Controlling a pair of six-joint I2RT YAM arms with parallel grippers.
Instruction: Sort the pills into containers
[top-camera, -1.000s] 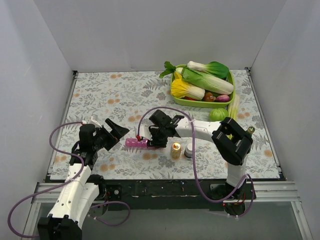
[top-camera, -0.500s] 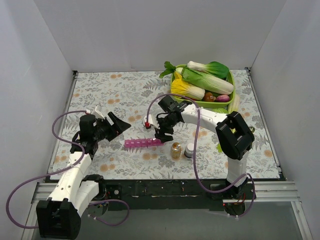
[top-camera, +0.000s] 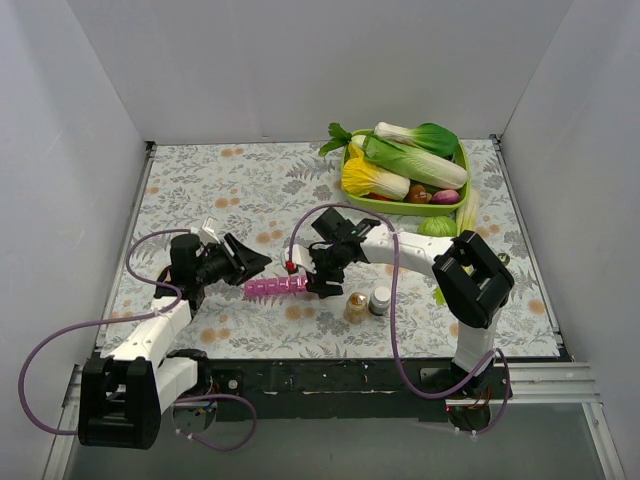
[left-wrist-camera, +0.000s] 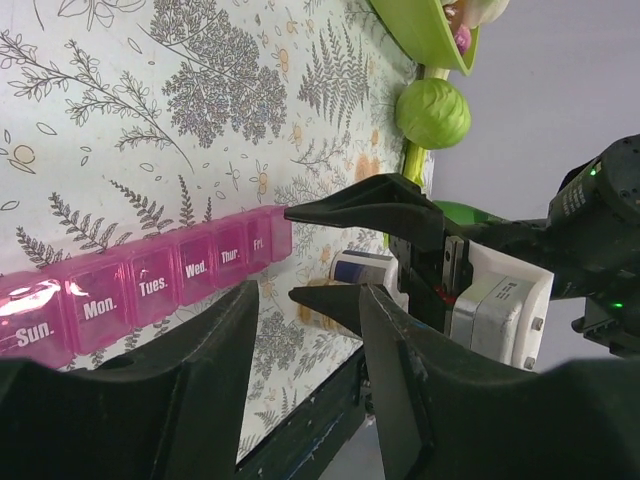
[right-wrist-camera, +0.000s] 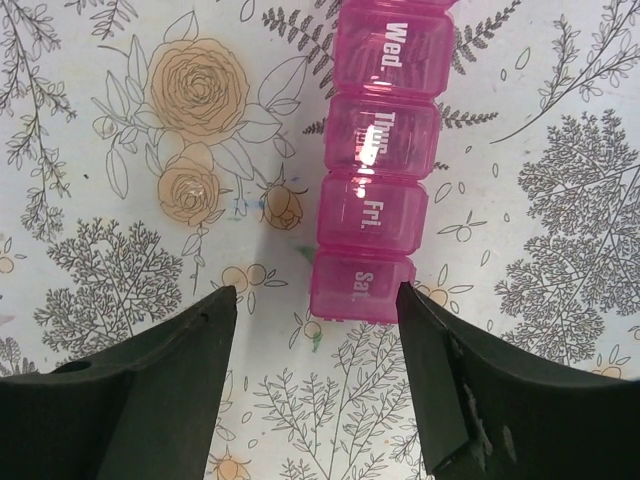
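- As both arms lean in over the flowered desk (top-camera: 200, 190), the pink pill organiser (top-camera: 275, 288) lies flat on it, near the front and about midway across, with a hand at each end.
- Right hand (right-wrist-camera: 315, 295): spread wide, with its two dark fingers (right-wrist-camera: 180, 390) pointing along the strip.
- The "Sat." end sits right at the mouth of that hand, just between the fingertips.
- From the right wrist camera, that end is tucked close to the finger on the right side of the view, and I can't tell whether they touch. On the other side there's a clear stretch of bare desk before the other finger.
- So the right hand straddles the very end of the strip without closing on it.
- Left hand (left-wrist-camera: 310, 300): drawn in to a narrow gap, and nothing sits in that gap. Only desk, the bottles and the opposite hand show through it.
- The "Thur." and "Fri." part lies just beyond the tip of one left finger (left-wrist-camera: 150, 400), running crosswise in front of it rather than between the pair. It is beside the hand, not gripped by it.
- The day labels read in order along the strip, from Sun. at the left hand to Sat. at the right.
- A small amber bottle (top-camera: 354, 307) and a white bottle (top-camera: 379, 300) stand side by side on the near side of the right hand, apart from the strip.
- The green tray (top-camera: 405, 208) of vegetables sits at the far right, well away from both hands.
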